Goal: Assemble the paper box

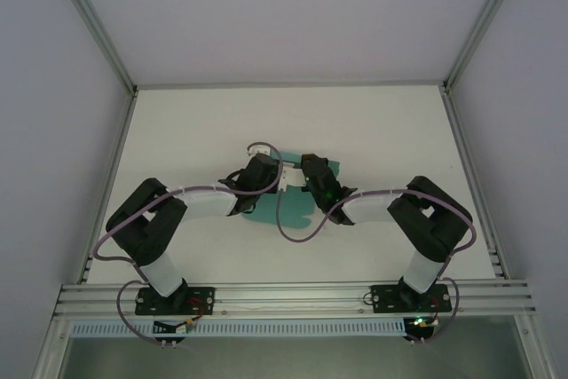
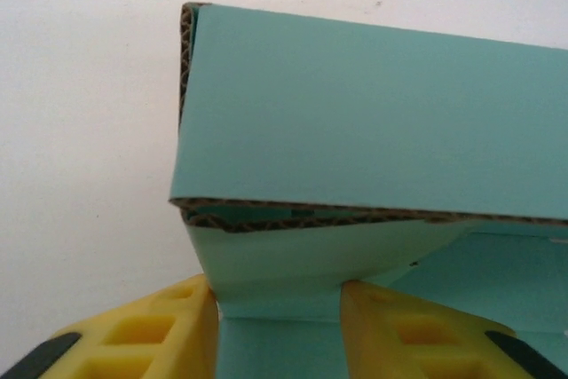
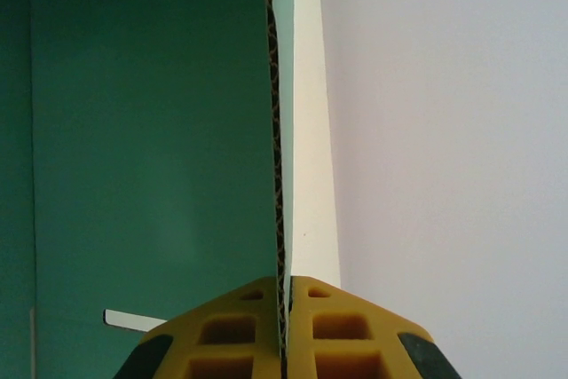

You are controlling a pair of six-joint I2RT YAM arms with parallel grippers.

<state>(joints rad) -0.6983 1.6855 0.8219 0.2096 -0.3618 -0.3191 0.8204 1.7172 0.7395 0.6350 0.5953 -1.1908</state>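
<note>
The teal paper box (image 1: 259, 213) lies mid-table, half folded, with both arms meeting over it. My left gripper (image 1: 273, 178) reaches in from the left. In the left wrist view its yellow fingers (image 2: 191, 330) stand apart, and a pale teal flap (image 2: 293, 264) rises between the left gripper (image 2: 280, 295) tips under a wide folded panel (image 2: 373, 113) with corrugated edges. My right gripper (image 1: 306, 179) comes from the right. In its own view the right gripper (image 3: 286, 295) is shut on an upright wall (image 3: 306, 130) of the paper box (image 3: 151, 148), seen edge-on.
The white table (image 1: 195, 130) stretches around the box on all sides. Aluminium rails (image 1: 293, 295) run along the near edge by the arm bases, and frame posts (image 1: 98, 24) rise at the back corners. Purple cables (image 1: 293, 232) loop beside each arm.
</note>
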